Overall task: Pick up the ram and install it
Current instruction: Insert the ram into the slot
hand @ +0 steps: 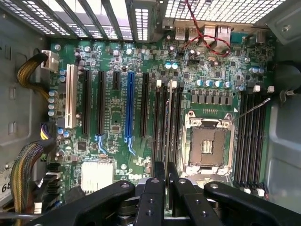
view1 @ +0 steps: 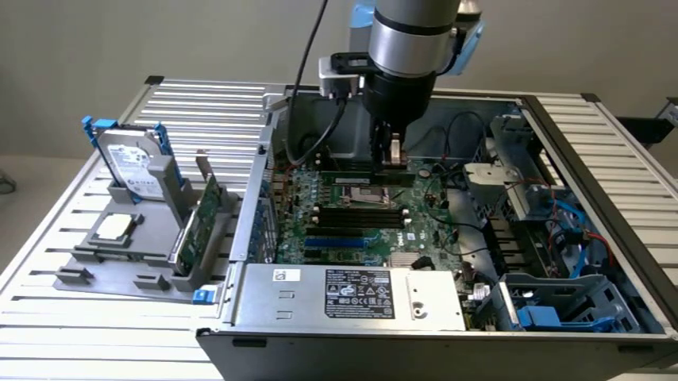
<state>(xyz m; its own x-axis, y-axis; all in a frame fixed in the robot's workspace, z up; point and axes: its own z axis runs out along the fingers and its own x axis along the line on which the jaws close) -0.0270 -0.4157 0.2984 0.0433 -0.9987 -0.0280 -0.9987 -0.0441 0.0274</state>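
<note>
My gripper (view1: 390, 159) reaches down into the open computer case, over the green motherboard (view1: 350, 234). It is shut on the ram (hand: 168, 122), a thin dark-green stick seen edge-on between the black fingers (hand: 159, 181). The stick runs lengthwise along the black memory slots (hand: 178, 127) beside the empty processor socket (hand: 207, 146). I cannot tell whether it touches a slot. In the exterior view the ram (view1: 355, 171) shows as a dark strip under the gripper, just beyond the socket (view1: 366, 193).
A grey holder (view1: 95, 274) on the exterior view's left carries a hard drive (view1: 132, 163), a silver processor chip (view1: 114, 228) and an upright green expansion card (view1: 202, 222). The power supply (view1: 350, 290) fills the case front. Cables (hand: 28, 165) and a drive cage (view1: 556, 302) line the case sides.
</note>
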